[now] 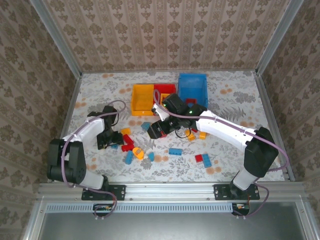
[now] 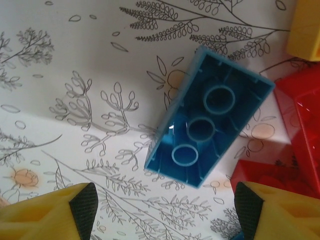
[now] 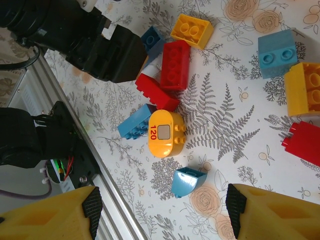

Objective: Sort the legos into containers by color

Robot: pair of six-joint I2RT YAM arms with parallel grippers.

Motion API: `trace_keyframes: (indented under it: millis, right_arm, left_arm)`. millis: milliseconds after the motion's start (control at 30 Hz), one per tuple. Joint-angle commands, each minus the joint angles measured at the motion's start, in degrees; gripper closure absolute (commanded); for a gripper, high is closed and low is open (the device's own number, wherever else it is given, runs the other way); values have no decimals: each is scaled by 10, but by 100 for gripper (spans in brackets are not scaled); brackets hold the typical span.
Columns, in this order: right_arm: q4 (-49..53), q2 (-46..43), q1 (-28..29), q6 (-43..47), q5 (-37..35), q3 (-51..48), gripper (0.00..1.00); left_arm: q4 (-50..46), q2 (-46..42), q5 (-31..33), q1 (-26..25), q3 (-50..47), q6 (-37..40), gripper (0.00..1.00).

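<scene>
1. The left fingers [image 2: 45, 217], yellow with black pads, are spread wide with nothing between them, low over the counter [image 2: 75, 75]
2. Just ahead of them a blue brick [image 2: 210, 122] lies on the counter with its hollow underside up, three round tubes showing
3. Red bricks [image 2: 300, 110] crowd that brick's right-hand end in the wrist view, and a yellow brick [image 2: 306, 30] sits in the top corner
4. The right fingers [image 3: 50, 220] are likewise spread and hold nothing; below them lie a yellow rounded piece [image 3: 166, 132] marked 120 and, near it, a small blue sloped piece [image 3: 186, 181]
5. The left arm's black wrist [image 3: 100, 45] presses in on the same heap from the other side
6. Loose legos [image 1: 175, 151] are scattered between the two arms; the yellow bin [image 1: 142, 99], red bin [image 1: 161, 89] and blue bin [image 1: 192, 87] stand side by side behind them, the right arm overlapping the red one from above
7. The counter wears a white floral print; patterned wallpaper [image 1: 165, 35] and aluminium posts [image 1: 55, 35] close it in
</scene>
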State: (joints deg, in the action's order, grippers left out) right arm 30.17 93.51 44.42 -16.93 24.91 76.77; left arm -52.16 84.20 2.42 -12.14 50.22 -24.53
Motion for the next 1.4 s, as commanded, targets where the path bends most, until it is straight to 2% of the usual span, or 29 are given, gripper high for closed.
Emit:
trace_keyframes:
  millis: [0,100,267,333,400,500,633,767,867,1000,1133,1367]
  right_arm:
    - [3,7,1,-9,4,14,30]
    - [3,8,-1,-12,1,15,30]
    - [3,7,-6,-14,-1,14,31]
    - [3,7,-7,-14,-3,14,31]
    - [18,4,-8,-15,-6,12,31]
    - [16,-9,-19,-25,-23,7,32]
    - [-25,-51,-63,-65,-34,-21,32]
    - [-67,-88,-118,-106,-40,-51,32]
    - [-87,-101,-153,-130,-54,-63,32]
    - [-94,-96,-180,-144,-80,-53,32]
    - [-85,-82,-194,-157,-89,-25,32]
    - [-74,-90,-199,-154,-83,-22,32]
  left_arm:
    - [20,28,-16,9,21,40,26]
    - [35,55,-11,10,27,51,30]
    - [55,81,-8,13,30,61,48]
    - [58,85,-9,13,30,60,58]
    - [59,78,-3,12,28,58,69]
    - [50,38,18,10,33,53,74]
    - [2,-12,44,-30,115,52,75]
    - [-23,18,49,-87,232,29,75]
    - [-30,85,59,-129,332,15,74]
    - [-39,198,57,-157,453,1,74]
    - [-59,303,63,-152,550,-11,74]
    - [-73,420,52,-144,646,-14,72]
